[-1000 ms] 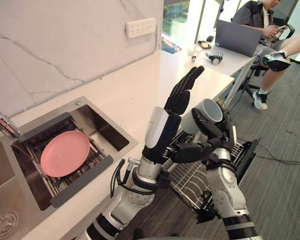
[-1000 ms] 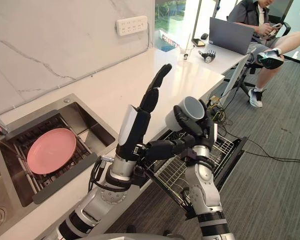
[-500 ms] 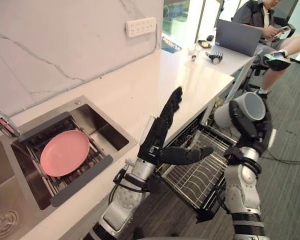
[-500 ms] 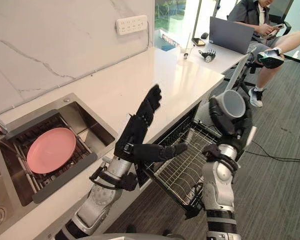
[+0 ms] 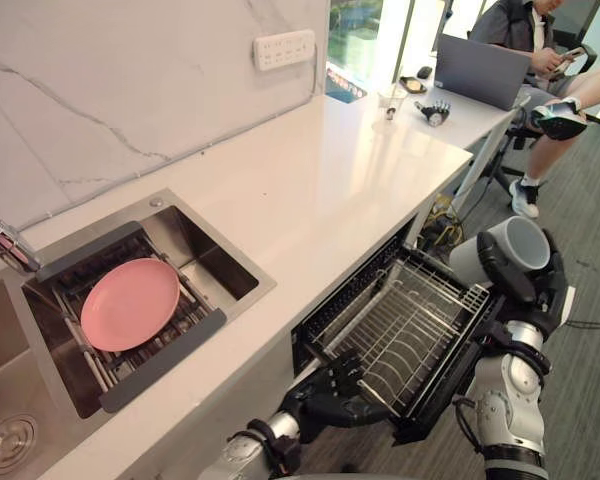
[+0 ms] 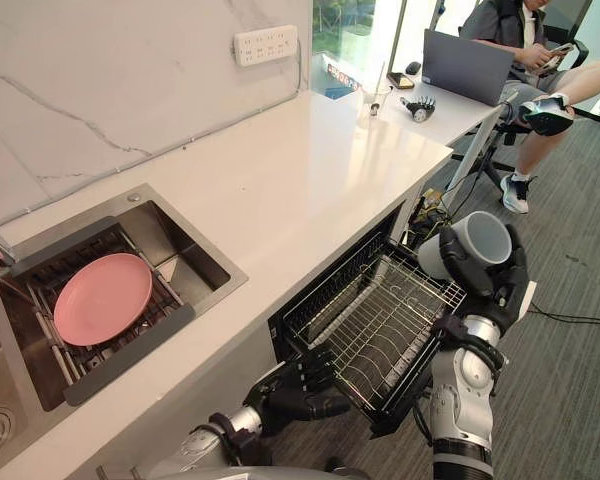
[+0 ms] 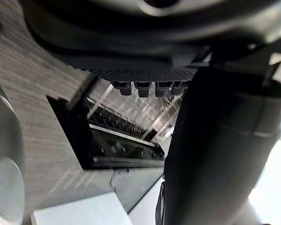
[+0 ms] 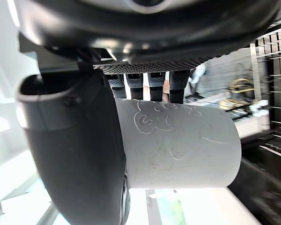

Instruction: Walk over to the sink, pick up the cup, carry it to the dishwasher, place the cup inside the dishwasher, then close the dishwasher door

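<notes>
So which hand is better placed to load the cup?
Right. The right hand grips the cup beside the pulled-out rack; the left hand sits low by the rack's near corner.

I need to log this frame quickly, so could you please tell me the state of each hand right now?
Left hand: low by the dishwasher rack, state cannot be told.
Right hand: closed on the cup.

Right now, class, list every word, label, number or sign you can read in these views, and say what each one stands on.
None can be read in any view.
cup, held in the right hand: a line drawing on its side, no letters.
socket strip on the wall: any marking is too small to read.
laptop on the far table: nothing legible on its lid.
</notes>
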You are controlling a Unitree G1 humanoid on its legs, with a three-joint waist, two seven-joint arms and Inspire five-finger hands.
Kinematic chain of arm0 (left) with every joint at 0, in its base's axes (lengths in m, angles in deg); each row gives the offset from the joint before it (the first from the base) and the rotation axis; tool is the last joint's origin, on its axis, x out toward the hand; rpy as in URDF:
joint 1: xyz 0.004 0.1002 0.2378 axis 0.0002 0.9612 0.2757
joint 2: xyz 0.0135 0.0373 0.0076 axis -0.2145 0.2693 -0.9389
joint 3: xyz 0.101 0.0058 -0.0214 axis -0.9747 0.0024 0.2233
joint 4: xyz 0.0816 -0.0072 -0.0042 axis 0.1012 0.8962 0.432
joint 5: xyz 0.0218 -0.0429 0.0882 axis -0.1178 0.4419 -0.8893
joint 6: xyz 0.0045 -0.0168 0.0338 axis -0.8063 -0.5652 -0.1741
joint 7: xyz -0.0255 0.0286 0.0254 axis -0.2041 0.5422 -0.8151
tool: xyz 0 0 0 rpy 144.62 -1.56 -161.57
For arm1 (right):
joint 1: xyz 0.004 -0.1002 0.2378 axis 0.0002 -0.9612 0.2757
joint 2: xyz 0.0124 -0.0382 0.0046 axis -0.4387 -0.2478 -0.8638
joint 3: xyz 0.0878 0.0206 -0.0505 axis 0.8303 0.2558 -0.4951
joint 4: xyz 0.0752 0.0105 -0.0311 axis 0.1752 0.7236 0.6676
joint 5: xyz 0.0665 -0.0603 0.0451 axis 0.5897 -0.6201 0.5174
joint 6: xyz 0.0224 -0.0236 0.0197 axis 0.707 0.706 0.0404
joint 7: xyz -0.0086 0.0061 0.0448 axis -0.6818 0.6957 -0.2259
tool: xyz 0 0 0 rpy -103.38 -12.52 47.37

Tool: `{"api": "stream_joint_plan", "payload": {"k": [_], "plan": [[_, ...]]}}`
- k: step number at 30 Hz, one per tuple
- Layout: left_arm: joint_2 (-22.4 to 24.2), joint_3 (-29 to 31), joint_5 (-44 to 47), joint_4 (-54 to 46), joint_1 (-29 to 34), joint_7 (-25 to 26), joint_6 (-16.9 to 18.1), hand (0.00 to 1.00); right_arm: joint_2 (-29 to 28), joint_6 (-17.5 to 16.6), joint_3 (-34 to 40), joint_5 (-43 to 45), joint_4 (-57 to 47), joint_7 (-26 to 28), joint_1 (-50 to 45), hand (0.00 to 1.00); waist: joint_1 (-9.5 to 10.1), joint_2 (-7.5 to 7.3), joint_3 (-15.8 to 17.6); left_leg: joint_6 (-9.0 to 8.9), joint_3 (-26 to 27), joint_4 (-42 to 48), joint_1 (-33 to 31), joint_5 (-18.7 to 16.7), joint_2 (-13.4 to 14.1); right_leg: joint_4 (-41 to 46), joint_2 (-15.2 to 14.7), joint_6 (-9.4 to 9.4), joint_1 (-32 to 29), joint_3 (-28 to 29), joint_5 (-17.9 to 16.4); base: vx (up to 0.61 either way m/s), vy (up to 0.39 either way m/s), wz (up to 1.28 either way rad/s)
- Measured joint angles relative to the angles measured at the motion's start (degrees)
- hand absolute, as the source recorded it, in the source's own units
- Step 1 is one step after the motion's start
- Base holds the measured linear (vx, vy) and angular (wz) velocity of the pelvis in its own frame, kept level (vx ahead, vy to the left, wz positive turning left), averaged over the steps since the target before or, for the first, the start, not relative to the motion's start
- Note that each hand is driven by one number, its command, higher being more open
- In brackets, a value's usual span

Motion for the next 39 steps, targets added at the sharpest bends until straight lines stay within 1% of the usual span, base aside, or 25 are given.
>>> {"api": "stream_joint_plan", "payload": {"k": [1,4,6,7,8,9,10,12,13,15,16,18,19,20,21,22,24,25,27,30,32,35,36,37,39], "plan": [[-0.2,2.2,-1.2,2.9,0.2,0.1,0.5,1.0,-0.1,1.0,-1.4,-0.9,1.9,0.8,-0.4,0.0,0.06,0.04,0.1,-0.01,-0.3,0.0,-0.1,0.0,-0.1,-0.1,0.0,0.13,0.2,-0.4,-0.1,0.01,-0.009,0.14],[-0.8,4.7,-5.7,9.2,0.4,1.3,2.1,1.0,-0.7,2.0,-3.6,-2.7,7.4,2.3,-0.8,0.0,0.61,0.25,0.3,-0.03,-1.2,0.0,-0.1,0.0,-0.3,-0.2,-0.2,0.3,0.6,-1.5,-0.4,0.01,-0.006,0.2],[-0.5,7.6,-9.3,16.2,0.6,3.2,3.3,1.0,-1.5,2.5,-5.0,-5.1,12.9,3.2,-1.2,0.0,1.49,0.5,0.6,0.0,-2.4,0.0,-0.1,0.1,-0.7,-0.4,-0.5,0.52,1.2,-2.7,-0.6,0.02,0.0,0.27],[-0.3,8.4,-9.9,17.9,0.7,3.8,3.7,1.0,-1.7,2.5,-5.2,-5.9,13.9,3.5,-1.2,0.0,1.55,0.53,0.9,-0.01,-2.7,0.0,0.0,0.1,-0.8,-0.4,-0.6,0.55,1.4,-3.1,-0.6,0.01,0.002,0.35],[0.4,10.9,-10.8,19.5,0.5,4.7,5.3,1.0,-1.8,2.5,-5.7,-7.3,15.1,3.8,-1.2,0.0,1.65,0.63,1.8,-0.07,-3.2,0.0,0.1,0.0,-1.0,-0.4,-0.8,0.63,1.9,-3.9,-0.7,0.0,0.013,0.24],[0.9,13.0,-11.3,21.4,0.4,5.4,6.5,1.0,-2.1,2.5,-6.1,-9.0,16.1,4.1,-1.2,0.0,2.24,0.73,2.2,-0.1,-3.2,0.0,0.1,0.0,-1.2,-0.4,-0.9,0.67,2.0,-4.0,-0.8,-0.01,0.017,0.2],[1.1,13.8,-11.5,22.3,0.4,5.7,6.9,1.0,-2.3,2.5,-6.2,-10.1,16.4,4.1,-1.2,0.0,2.44,0.78,2.2,-0.1,-3.4,0.0,0.1,0.0,-1.2,-0.4,-0.9,0.75,2.1,-4.1,-0.8,0.0,0.019,0.12],[1.8,17.6,-11.8,25.6,0.2,6.6,7.8,1.0,-2.1,2.4,-6.4,-13.8,17.1,3.6,-1.2,0.0,2.79,1.27,2.7,-0.2,-4.2,0.0,0.0,0.0,-1.7,-0.4,-1.4,1.11,2.4,-5.2,-1.1,0.01,0.017,0.2],[1.9,17.9,-11.8,25.8,0.2,6.7,7.8,1.0,-2.0,2.4,-6.4,-14.3,17.2,3.6,-1.2,0.0,2.83,1.33,2.7,-0.2,-4.3,0.0,-0.1,0.0,-1.8,-0.3,-1.4,1.13,2.4,-5.3,-1.1,0.01,0.02,0.19],[2.2,21.6,-11.7,27.8,0.2,7.1,7.5,1.0,-0.5,2.4,-6.3,-17.0,18.4,3.3,-0.8,0.0,3.11,1.97,3.2,-0.21,-5.5,0.0,-0.2,-0.1,-2.3,0.3,-1.9,1.5,2.7,-6.5,-1.8,0.0,0.017,0.25],[2.2,22.2,-11.8,28.1,0.3,7.1,7.3,1.0,-0.1,2.4,-6.2,-17.5,18.8,3.3,-0.8,0.0,3.16,2.13,3.3,-0.21,-5.7,0.0,-0.2,-0.1,-2.4,0.4,-2.0,1.58,2.8,-6.9,-2.0,0.0,0.018,0.34],[2.1,23.8,-12.7,31.0,0.6,7.1,6.1,1.0,1.7,2.4,-5.6,-19.4,20.0,3.2,-0.7,0.0,4.0,2.83,3.8,-0.23,-5.4,0.0,-0.4,-0.3,-2.7,1.4,-2.7,1.96,3.0,-8.4,-2.8,0.01,0.023,0.34],[2.1,24.1,-13.2,31.8,0.9,7.0,5.8,1.0,2.3,2.4,-5.5,-19.7,20.5,3.2,-0.5,0.0,4.18,2.93,4.0,-0.23,-5.1,0.0,-0.5,-0.3,-2.8,1.5,-2.9,2.08,3.0,-8.8,-3.0,0.02,0.034,0.4],[2.4,25.6,-13.9,32.5,1.5,5.8,4.9,1.0,3.5,2.7,-5.5,-20.9,22.1,3.1,0.6,0.0,4.29,3.07,4.6,-0.26,-3.4,0.0,-0.9,-0.3,-2.6,2.0,-3.3,2.35,3.1,-9.9,-3.5,0.02,0.026,0.42],[2.8,26.6,-13.9,32.5,1.5,5.2,4.9,1.0,4.3,2.7,-5.5,-21.4,22.9,3.1,1.1,0.0,4.29,3.2,4.8,-0.28,-2.5,0.0,-1.2,-0.3,-2.4,2.4,-3.5,2.51,3.1,-10.5,-3.8,0.04,0.031,0.71],[3.3,27.5,-14.0,32.4,1.5,3.8,4.8,1.0,6.8,3.8,-5.5,-22.8,25.9,2.9,3.2,0.0,4.84,3.8,5.4,-0.45,-1.6,0.1,-1.5,0.2,-2.6,3.3,-4.1,2.9,3.0,-12.3,-4.6,0.04,0.02,0.54],[3.5,27.7,-13.9,32.2,1.4,2.6,4.6,1.0,8.1,4.5,-5.5,-23.6,28.0,3.1,5.4,0.0,5.48,4.35,5.8,-0.32,-1.8,0.3,-1.5,0.3,-2.9,3.6,-4.4,3.06,3.0,-12.5,-4.8,0.05,0.02,0.26],[3.8,27.7,-13.9,31.7,1.4,1.4,4.5,1.0,9.7,5.2,-5.4,-24.0,29.8,3.9,7.6,0.0,6.13,5.3,6.3,0.02,-2.3,0.3,-1.5,0.6,-3.3,3.9,-4.8,3.18,2.9,-12.8,-5.1,0.05,0.011,0.13],[4.0,27.8,-13.9,31.7,1.4,0.5,4.4,1.0,11.2,5.9,-4.6,-25.3,31.1,4.4,8.6,0.0,6.28,6.32,6.9,0.12,-3.0,0.3,-1.7,0.8,-3.6,4.4,-5.2,3.36,3.0,-13.6,-5.6,0.04,-0.004,0.21],[4.3,28.4,-13.9,31.7,1.4,-0.2,4.2,1.0,12.7,7.1,-3.1,-26.6,33.5,5.2,8.6,0.0,6.38,7.3,7.8,0.01,-4.0,0.3,-1.7,0.9,-3.9,5.5,-5.5,3.46,3.0,-14.9,-6.5,0.02,-0.029,0.22],[4.3,28.7,-13.6,31.6,1.4,-0.8,4.2,1.0,13.2,7.5,-3.1,-27.9,34.8,5.3,8.6,0.0,6.34,7.63,8.6,-0.22,-4.3,0.3,-1.7,1.1,-4.0,6.3,-5.6,3.39,3.0,-15.4,-7.1,-0.01,-0.037,0.16],[4.3,28.7,-12.6,31.6,1.4,-1.7,4.2,1.0,13.8,7.7,-3.1,-28.5,37.1,5.3,8.6,0.0,6.24,8.33,9.9,-0.55,-5.6,0.3,-2.5,1.5,-4.0,8.3,-5.9,3.19,2.1,-16.6,-8.3,-0.04,-0.041,0.22],[4.3,28.7,-12.1,31.6,1.2,-1.9,4.2,1.0,13.8,7.7,-3.1,-28.6,38.1,5.3,8.8,0.0,6.25,8.88,10.5,-0.66,-6.0,0.3,-2.8,1.6,-3.9,8.9,-5.9,3.09,1.8,-17.2,-8.6,-0.05,-0.038,0.22],[4.3,28.7,-11.6,31.6,1.2,-2.1,4.2,1.0,13.8,7.7,-3.1,-28.6,38.7,5.3,9.1,0.0,6.26,8.67,11.0,-0.7,-6.0,0.3,-3.0,1.6,-3.9,9.2,-6.0,3.04,1.6,-17.2,-8.7,-0.06,-0.031,0.16],[4.3,28.7,-11.6,31.6,1.1,-2.6,4.2,1.0,13.8,8.0,-3.1,-28.6,39.8,5.2,9.4,0.0,6.34,9.41,11.8,-1.0,-6.1,0.0,-3.5,1.5,-3.8,10.0,-6.1,2.98,1.1,-17.6,-9.1,-0.06,-0.018,0.08]]}}
